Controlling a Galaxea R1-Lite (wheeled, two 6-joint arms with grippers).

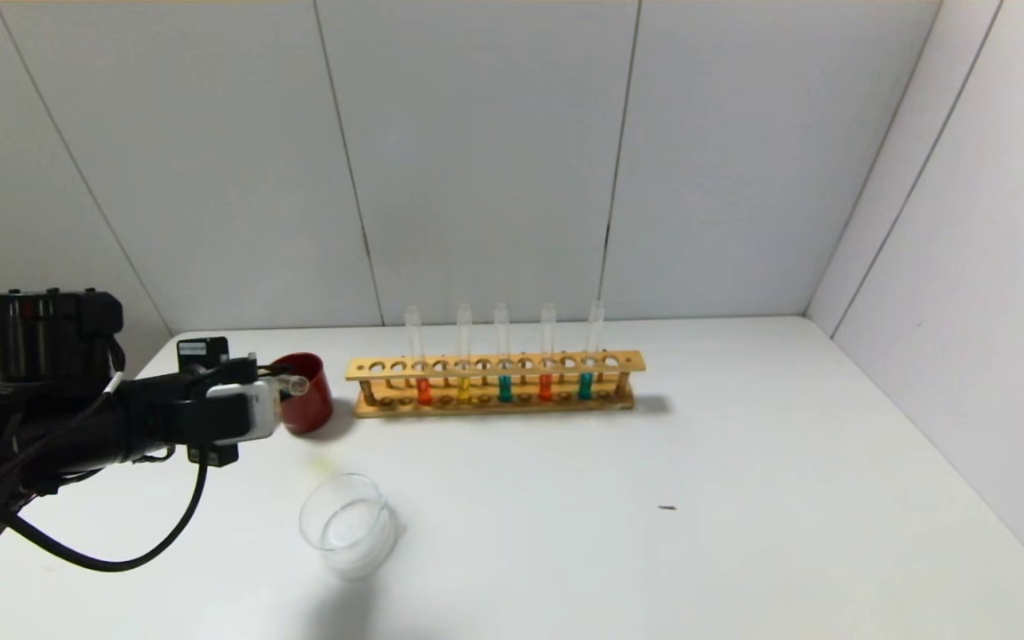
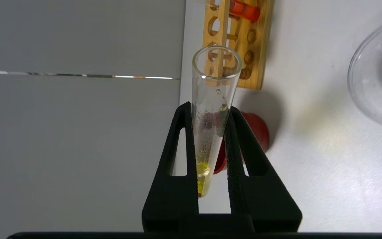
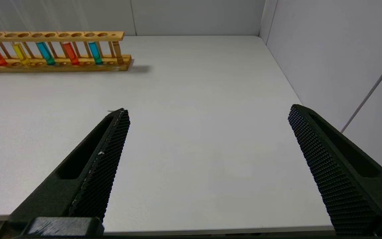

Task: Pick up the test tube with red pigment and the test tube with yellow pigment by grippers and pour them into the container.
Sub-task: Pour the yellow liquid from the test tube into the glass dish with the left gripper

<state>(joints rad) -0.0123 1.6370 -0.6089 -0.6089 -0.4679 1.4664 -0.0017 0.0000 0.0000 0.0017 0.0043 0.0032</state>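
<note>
Left hand [image 2: 211, 113] clamps the test tube with yellow pigment [image 2: 211, 132], held beside the red cup [image 1: 306, 391]. No writing is legible. Only the right wrist view shows the right hand [image 3: 207, 114], spread wide over the table [image 3: 194, 132].

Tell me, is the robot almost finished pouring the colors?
Not yet. The left gripper holds a yellow test tube lying sideways near the red cup, its yellow liquid still inside. The clear container shows no color I can see. Red tubes, like one in the wooden rack, are untouched. The right gripper waits open.
</note>
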